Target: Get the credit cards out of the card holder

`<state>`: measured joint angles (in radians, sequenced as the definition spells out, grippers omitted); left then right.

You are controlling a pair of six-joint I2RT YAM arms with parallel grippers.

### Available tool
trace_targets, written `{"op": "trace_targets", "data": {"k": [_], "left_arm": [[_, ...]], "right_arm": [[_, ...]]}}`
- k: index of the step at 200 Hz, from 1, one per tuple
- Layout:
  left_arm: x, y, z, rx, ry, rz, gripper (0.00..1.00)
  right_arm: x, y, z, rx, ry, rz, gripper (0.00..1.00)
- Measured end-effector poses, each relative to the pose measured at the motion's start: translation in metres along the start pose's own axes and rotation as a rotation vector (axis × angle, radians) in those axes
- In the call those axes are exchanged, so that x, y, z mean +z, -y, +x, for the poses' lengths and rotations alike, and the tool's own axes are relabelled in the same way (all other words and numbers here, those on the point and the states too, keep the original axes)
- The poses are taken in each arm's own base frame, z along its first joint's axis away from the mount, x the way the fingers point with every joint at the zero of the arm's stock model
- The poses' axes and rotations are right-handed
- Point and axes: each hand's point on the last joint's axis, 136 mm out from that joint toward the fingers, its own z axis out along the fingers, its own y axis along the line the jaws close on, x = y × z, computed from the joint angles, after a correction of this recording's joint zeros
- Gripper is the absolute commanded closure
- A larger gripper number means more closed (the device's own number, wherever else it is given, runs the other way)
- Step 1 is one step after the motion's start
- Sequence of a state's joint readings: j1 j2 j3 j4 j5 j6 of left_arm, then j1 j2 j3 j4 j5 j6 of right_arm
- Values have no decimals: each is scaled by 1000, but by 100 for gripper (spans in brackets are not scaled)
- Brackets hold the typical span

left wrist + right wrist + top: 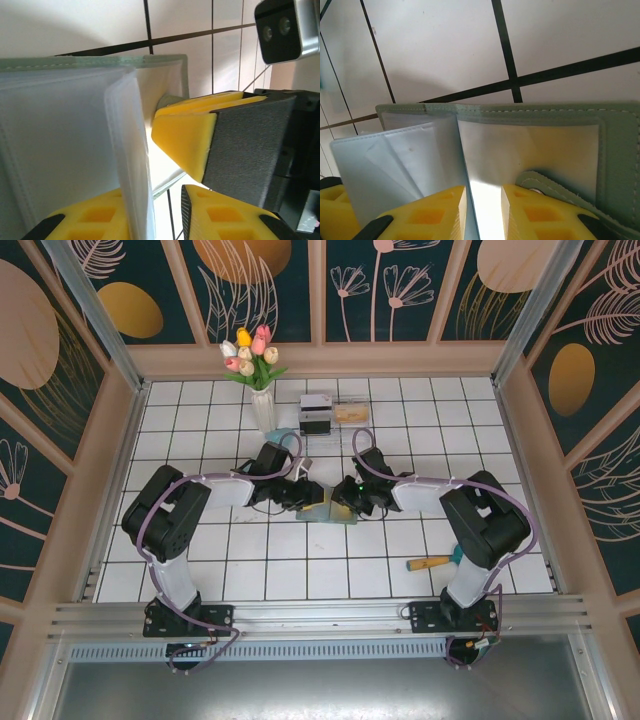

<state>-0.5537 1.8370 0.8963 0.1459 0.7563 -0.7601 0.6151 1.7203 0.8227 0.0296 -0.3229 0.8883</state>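
On the near right part of the white tiled table lies a tool with a wooden handle, well apart from all other things. In the middle of the table the card holder lies open, and the two arms meet over it.

The left pincer stands narrow, and one clear leaf of the holder rises between its yellow fingers. I cannot tell if it really pinches the leaf. The right pincer is also narrow, with a thin leaf in its gap. Here too I cannot tell if it presses.

The holder has a sage-green border and a snap tab beside the right finger. The pockets look pale and shiny; I cannot make out the credit cards inside them.

Farther back a white vase holds tulips. Just beside it stands a small black and white box; what it contains I cannot see.
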Motion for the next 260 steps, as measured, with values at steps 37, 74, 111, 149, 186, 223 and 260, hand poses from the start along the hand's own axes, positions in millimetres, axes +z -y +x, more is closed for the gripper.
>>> {"op": "trace_targets", "data": {"k": [37, 74, 111, 149, 186, 223, 260], "left_arm": [[2, 8, -1, 10, 0, 28, 71], [7, 19, -2, 26, -10, 46, 70], [16, 26, 1, 43, -27, 53, 66], [31, 30, -1, 63, -34, 39, 63], [37, 24, 0, 61, -38, 18, 59], [37, 18, 0, 63, -29, -11, 75], [38, 7, 0, 54, -23, -57, 95]], "right_arm": [[-5, 0, 0, -1, 19, -23, 73], [-26, -11, -10, -2, 74, -71, 74], [-53, -18, -23, 19, 159, -116, 75], [-71, -18, -33, 35, 236, -121, 71], [-73, -18, -35, 42, 251, -119, 69], [-72, -17, -34, 42, 246, -117, 76], [-52, -4, -25, 61, 179, -79, 85]]}}
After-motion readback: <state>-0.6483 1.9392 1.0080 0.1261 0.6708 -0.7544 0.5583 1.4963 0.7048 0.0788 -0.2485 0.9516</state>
